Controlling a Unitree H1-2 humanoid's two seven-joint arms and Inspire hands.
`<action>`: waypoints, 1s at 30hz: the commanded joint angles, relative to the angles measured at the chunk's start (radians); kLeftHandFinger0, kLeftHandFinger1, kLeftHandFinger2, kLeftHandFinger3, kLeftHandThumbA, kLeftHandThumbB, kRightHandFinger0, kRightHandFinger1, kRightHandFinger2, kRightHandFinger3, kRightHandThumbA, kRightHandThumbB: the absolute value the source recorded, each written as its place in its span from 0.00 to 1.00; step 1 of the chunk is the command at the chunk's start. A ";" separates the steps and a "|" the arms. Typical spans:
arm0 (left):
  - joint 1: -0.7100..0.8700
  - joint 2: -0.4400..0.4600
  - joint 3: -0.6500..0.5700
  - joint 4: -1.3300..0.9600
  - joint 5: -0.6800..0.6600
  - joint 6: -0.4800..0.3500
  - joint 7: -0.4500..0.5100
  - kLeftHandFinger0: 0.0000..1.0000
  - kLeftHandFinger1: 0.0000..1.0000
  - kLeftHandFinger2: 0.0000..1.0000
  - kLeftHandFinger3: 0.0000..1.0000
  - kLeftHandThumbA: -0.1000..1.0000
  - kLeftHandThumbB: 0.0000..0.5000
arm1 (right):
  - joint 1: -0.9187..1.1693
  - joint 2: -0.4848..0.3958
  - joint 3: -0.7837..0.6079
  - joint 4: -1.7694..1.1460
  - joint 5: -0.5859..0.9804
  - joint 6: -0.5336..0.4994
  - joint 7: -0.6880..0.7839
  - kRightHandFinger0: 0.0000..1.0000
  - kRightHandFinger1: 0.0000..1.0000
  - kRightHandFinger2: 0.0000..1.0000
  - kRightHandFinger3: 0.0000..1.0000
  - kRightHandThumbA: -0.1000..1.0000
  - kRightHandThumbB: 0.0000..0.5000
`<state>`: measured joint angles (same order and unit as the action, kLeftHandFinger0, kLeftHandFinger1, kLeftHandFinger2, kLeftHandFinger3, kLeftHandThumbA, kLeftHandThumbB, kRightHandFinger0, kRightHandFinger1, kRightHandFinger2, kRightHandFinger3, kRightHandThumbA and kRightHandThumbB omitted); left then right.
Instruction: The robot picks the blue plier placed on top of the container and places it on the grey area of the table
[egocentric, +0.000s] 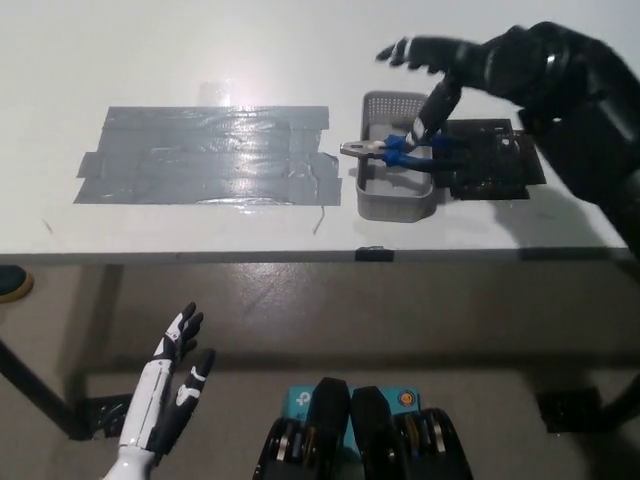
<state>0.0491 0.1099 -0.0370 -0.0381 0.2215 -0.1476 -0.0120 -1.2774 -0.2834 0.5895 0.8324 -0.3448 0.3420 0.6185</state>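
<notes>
The blue plier (400, 152) lies across the rim of the small grey container (392, 197), its metal jaws poking out to the left. My black right hand (470, 70) hovers open above the container, its fingers spread, with one finger reaching down to the blue handles. The grey area (205, 155) is a patch of tape strips on the white table, left of the container. My white left hand (165, 395) hangs open below the table's front edge at the lower left.
A black mat (490, 160) lies on the table right of the container, partly under my right arm. The white table's front edge (300, 255) runs across the middle of the view, with floor below it.
</notes>
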 joint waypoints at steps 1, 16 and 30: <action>-0.016 0.011 -0.005 -0.040 0.029 -0.016 0.010 1.00 1.00 1.00 1.00 0.87 0.20 | -0.107 0.026 0.024 0.101 -0.052 -0.064 0.035 1.00 1.00 1.00 1.00 1.00 0.39; -0.021 0.016 -0.005 -0.045 0.022 -0.017 0.002 1.00 1.00 1.00 1.00 0.85 0.18 | -0.139 0.103 0.052 0.255 -0.118 -0.077 0.005 1.00 1.00 1.00 1.00 1.00 0.44; -0.022 0.024 -0.014 -0.055 0.030 -0.022 -0.003 1.00 1.00 1.00 1.00 0.86 0.15 | -0.133 0.117 0.017 0.301 -0.136 -0.063 -0.042 1.00 1.00 1.00 1.00 0.97 0.42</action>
<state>0.0386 0.1214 -0.0452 -0.0597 0.2480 -0.1463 -0.0135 -1.3414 -0.1758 0.6242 1.1281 -0.4635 0.2921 0.6184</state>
